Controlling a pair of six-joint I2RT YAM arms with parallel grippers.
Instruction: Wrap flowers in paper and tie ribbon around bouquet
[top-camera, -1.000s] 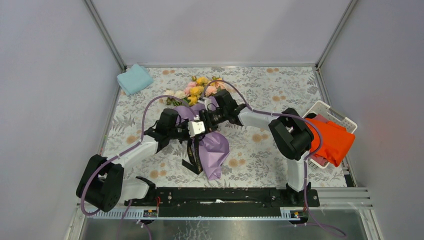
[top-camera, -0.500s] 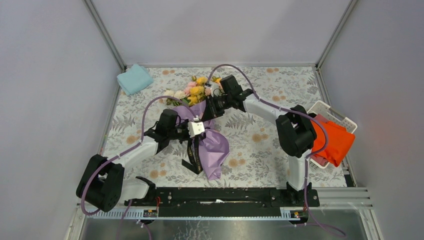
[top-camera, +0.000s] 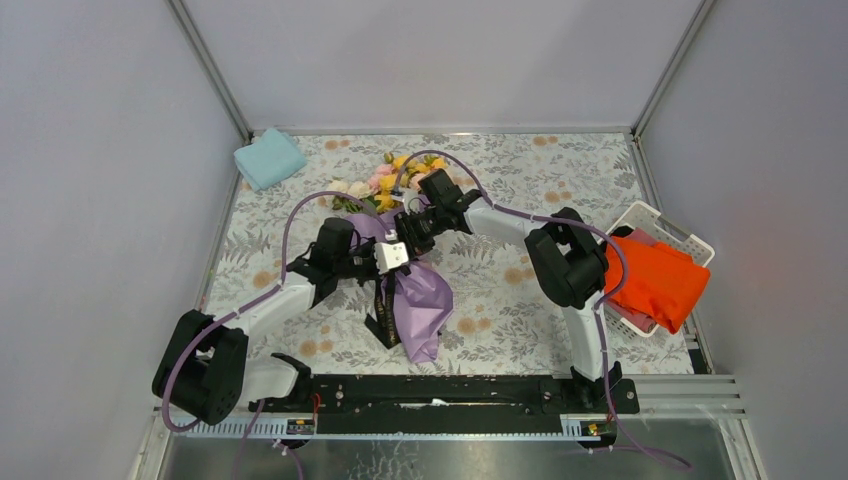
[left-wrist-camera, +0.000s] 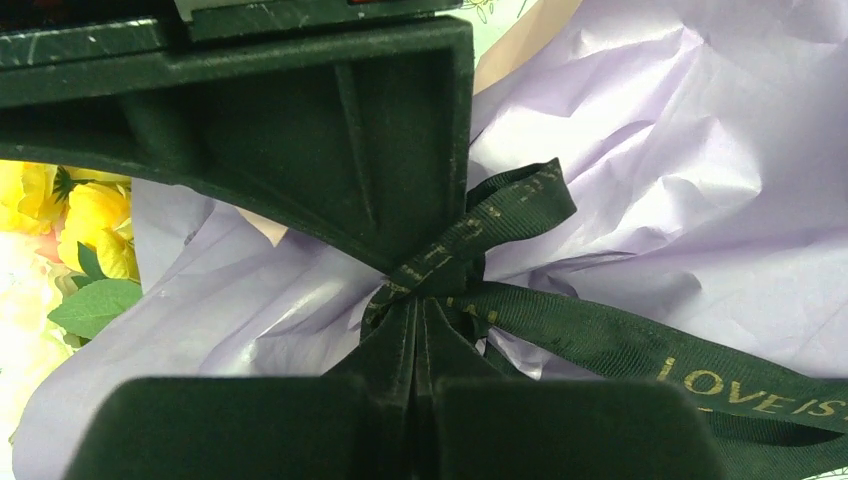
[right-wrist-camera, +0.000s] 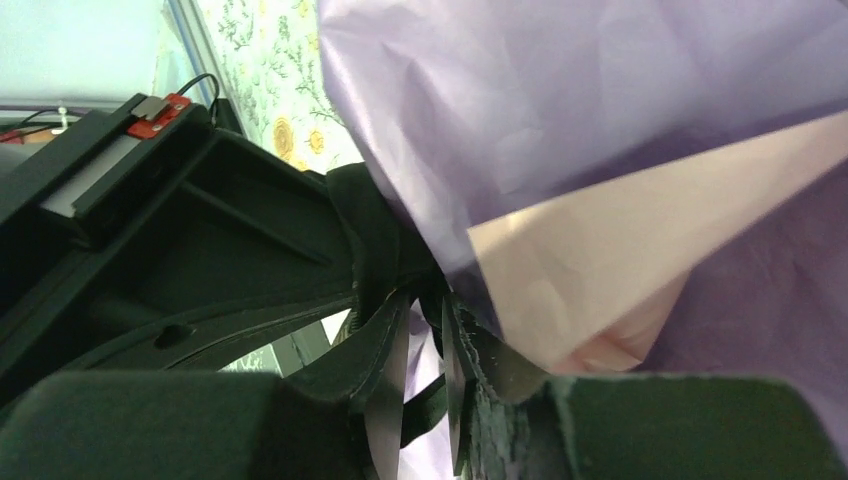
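The bouquet lies mid-table, with the flowers toward the back and the lilac paper cone toward me. The black ribbon is knotted round its neck, and its tails hang toward the front. My left gripper is shut on the ribbon right at the knot, its tips pressed together. A lettered tail runs off to the right. My right gripper meets it from the back. Its jaws stand a narrow gap apart against the paper, and a ribbon strand crosses that gap.
A folded light blue cloth lies at the back left corner. A white basket holding an orange cloth stands at the right edge. Enclosure walls ring the patterned table.
My right arm swung back toward the flowers, then returned to the bouquet's neck beside the left gripper. The paper cone's lower end shifted slightly. The left gripper kept its hold.
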